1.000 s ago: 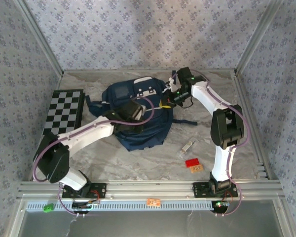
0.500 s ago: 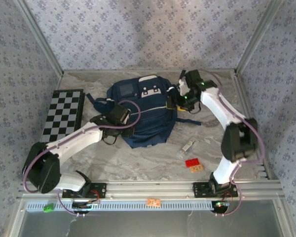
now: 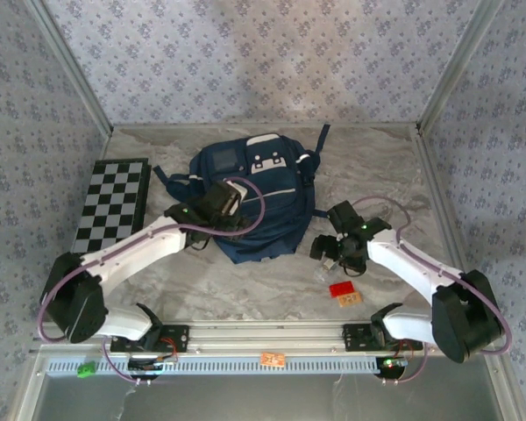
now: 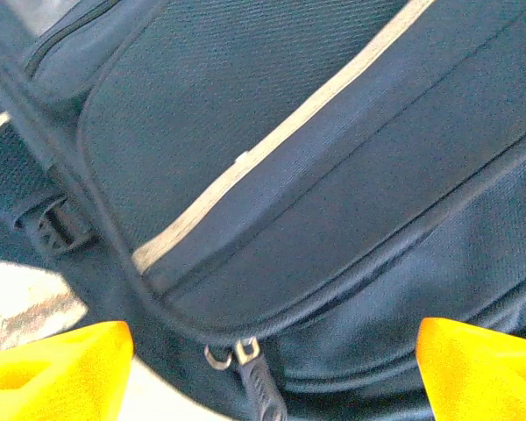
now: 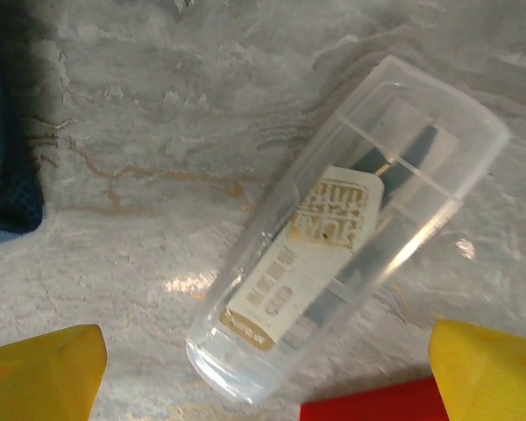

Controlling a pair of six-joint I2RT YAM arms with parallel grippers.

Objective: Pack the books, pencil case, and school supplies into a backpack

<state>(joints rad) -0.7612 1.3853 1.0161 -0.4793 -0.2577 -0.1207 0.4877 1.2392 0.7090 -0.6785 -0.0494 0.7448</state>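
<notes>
School supplies point(image 5: 342, 246) beneath released right gripper point(image 5: 267, 377).
Lay flat on table point(image 5: 158, 132) between spread, empty fingertips point(image 5: 44, 373); label legible from wrist, blurred from above. Left gripper point(image 4: 272, 377) also released, over backpack point(image 4: 245, 132) zipper point(image 4: 245, 355).

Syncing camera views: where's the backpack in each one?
Top external: backpack, mid-table, toward the back.
Left wrist: backpack fabric with its white stripe across most of the frame.
Right wrist: backpack, a navy sliver at the left edge.
Shared landmark: marbled table.

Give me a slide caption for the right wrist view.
Open right pincer poised over the clear plastic case lying on the marble table, beside a red piece.
</notes>
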